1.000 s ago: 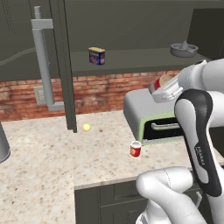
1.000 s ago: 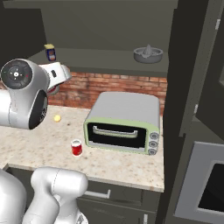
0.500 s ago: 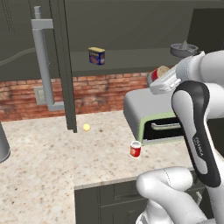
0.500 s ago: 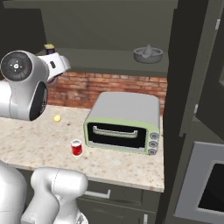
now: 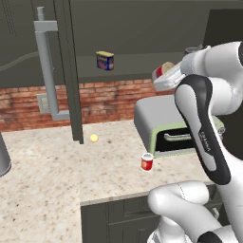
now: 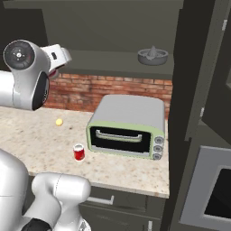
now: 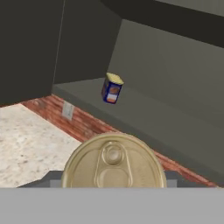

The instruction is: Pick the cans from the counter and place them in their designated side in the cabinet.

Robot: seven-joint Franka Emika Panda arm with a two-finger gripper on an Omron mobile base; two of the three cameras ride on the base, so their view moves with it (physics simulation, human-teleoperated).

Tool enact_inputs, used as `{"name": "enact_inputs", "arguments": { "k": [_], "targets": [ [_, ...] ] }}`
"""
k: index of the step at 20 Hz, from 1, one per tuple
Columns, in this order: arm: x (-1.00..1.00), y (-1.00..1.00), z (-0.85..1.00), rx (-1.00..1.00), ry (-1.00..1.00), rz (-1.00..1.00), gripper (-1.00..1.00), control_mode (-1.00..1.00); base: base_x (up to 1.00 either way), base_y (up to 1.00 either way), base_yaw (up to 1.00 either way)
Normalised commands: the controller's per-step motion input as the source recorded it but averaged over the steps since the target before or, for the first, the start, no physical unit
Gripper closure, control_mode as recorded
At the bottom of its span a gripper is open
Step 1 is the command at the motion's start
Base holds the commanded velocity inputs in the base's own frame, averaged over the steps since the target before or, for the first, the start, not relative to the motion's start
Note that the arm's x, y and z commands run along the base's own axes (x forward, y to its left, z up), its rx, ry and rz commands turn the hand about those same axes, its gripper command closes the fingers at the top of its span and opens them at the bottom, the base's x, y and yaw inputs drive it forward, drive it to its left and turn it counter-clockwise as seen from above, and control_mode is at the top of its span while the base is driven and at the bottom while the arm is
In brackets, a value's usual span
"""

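Observation:
My gripper (image 5: 163,76) is shut on the silver-grey can (image 5: 164,70) with the dark red band, tilted, in the air above the oven and level with the cabinet's shelf (image 5: 133,64). In the hand view the can's gold lid (image 7: 113,162) sits between the dark fingertips (image 7: 49,179), facing the hand camera. The bright red can (image 5: 147,162) stands upright on the beige counter (image 5: 52,175) in front of the oven; it also shows as a red can (image 6: 79,152) from the right. The cabinet's tall bar handle (image 5: 46,66) hangs at the left.
A blue-and-yellow tin (image 5: 105,60) stands on the shelf's left part, also seen as the tin (image 7: 112,88). A grey-and-green toaster oven (image 6: 126,125) sits on the counter. A grey juicer (image 6: 153,55) rests on the shelf's right. A small yellow ball (image 5: 94,138) lies near the brick wall.
The arm has lifted the silver-grey can up and to the left, from above the oven to the height of the cabinet shelf. The red can has not moved.

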Motion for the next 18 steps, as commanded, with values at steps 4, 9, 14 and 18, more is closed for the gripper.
{"name": "enact_inputs", "arguments": {
  "k": [4, 9, 14, 18],
  "targets": [
    [0.31, 0.18, 0.14, 0.0, 0.0, 0.0, 1.0, -1.0, 0.0, 0.0, 0.0],
    [0.26, 0.05, 0.1, 0.0, 0.0, 0.01, 1.0, -1.0, 0.0, 0.0, 0.0],
    [0.34, 0.03, 0.05, 0.0, 0.0, 0.01, 1.0, -1.0, 0.0, 0.0, 0.0],
    [0.37, 0.03, 0.05, 0.0, 0.0, 0.01, 1.0, -1.0, 0.0, 0.0, 0.0]
  ]
}}
